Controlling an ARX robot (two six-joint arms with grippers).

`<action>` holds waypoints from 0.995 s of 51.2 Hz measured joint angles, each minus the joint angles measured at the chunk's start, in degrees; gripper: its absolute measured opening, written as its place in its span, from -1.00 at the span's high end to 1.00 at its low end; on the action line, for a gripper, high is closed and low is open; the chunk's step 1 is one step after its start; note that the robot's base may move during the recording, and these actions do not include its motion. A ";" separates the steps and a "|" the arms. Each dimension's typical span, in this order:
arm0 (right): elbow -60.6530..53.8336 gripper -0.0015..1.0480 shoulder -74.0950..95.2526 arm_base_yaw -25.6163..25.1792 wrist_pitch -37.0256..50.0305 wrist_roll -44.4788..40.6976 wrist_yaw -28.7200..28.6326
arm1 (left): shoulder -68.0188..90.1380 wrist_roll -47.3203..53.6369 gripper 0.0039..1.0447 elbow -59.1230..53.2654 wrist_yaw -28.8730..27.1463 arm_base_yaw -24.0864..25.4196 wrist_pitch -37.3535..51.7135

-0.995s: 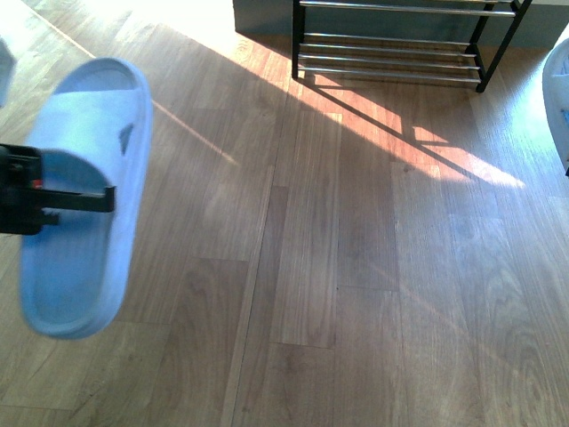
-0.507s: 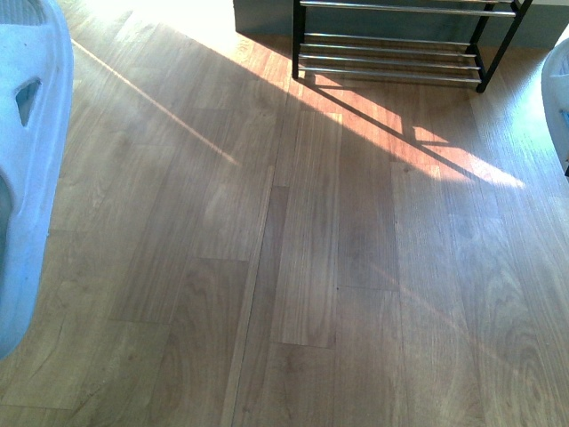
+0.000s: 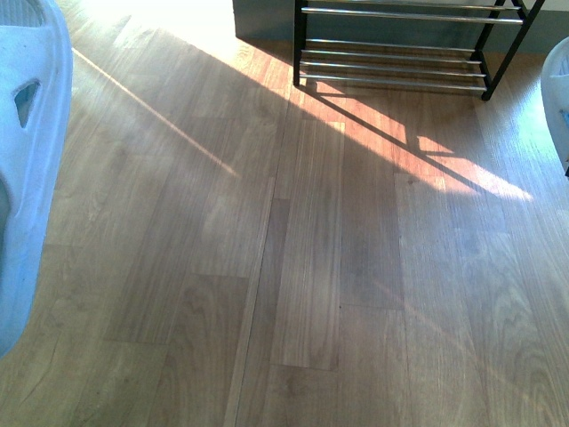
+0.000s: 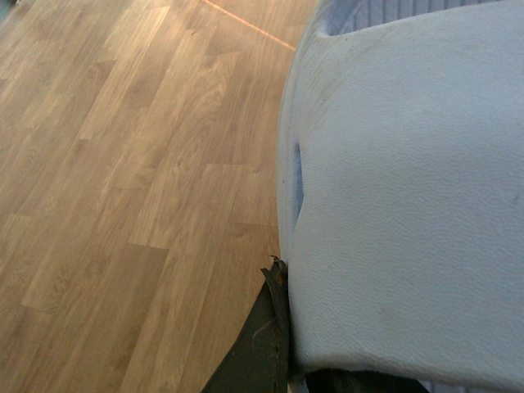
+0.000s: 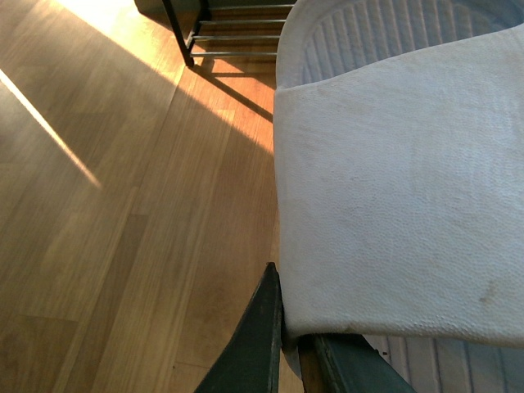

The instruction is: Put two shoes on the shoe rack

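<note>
A pale blue-white slide sandal [image 3: 31,151] fills the left edge of the front view, held above the floor. In the left wrist view my left gripper [image 4: 282,360] is shut on this sandal's [image 4: 409,188] strap. The second slide sandal [image 3: 558,89] shows at the right edge of the front view. In the right wrist view my right gripper [image 5: 286,336] is shut on its [image 5: 401,180] strap. The shoe rack [image 3: 400,62], black uprights with silver rods, stands on the floor at the far middle-right; it also shows in the right wrist view [image 5: 225,37]. No sneakers show.
Wooden plank floor [image 3: 293,267] with a sunlit patch [image 3: 427,147] before the rack. A dark wall base [image 3: 262,18] runs behind the rack.
The left sandal has risen and swung toward the camera, and its gripper has left the front view. The rack has shifted slightly lower in the front view.
</note>
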 joint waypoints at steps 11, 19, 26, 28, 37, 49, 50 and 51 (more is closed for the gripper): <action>0.00 0.97 0.00 0.00 0.00 0.02 0.00 | 0.00 0.00 0.97 0.00 0.02 -0.02 0.00; 0.00 0.97 0.00 0.00 0.00 0.02 0.00 | 0.00 0.00 0.97 -0.02 0.00 0.00 0.00; 0.00 0.97 0.00 0.02 0.00 0.02 -0.09 | 0.00 0.00 0.97 0.00 0.02 0.00 0.00; 0.00 0.97 0.00 0.00 0.00 0.02 0.11 | 0.00 0.00 0.97 0.00 0.00 0.00 0.00; 0.00 0.97 0.00 0.02 0.00 0.02 0.00 | 0.00 0.00 0.97 -0.02 0.00 0.00 0.00; 0.00 0.97 0.00 0.02 0.00 0.02 -0.02 | 0.00 0.04 0.97 -0.02 0.00 -0.02 0.00; 0.00 0.97 0.00 0.02 0.00 0.02 -0.02 | 0.00 0.04 0.97 -0.02 0.02 -0.02 0.00; 0.00 0.97 0.00 0.02 0.00 0.02 -0.02 | 0.00 0.09 0.97 -0.02 0.02 -0.02 0.00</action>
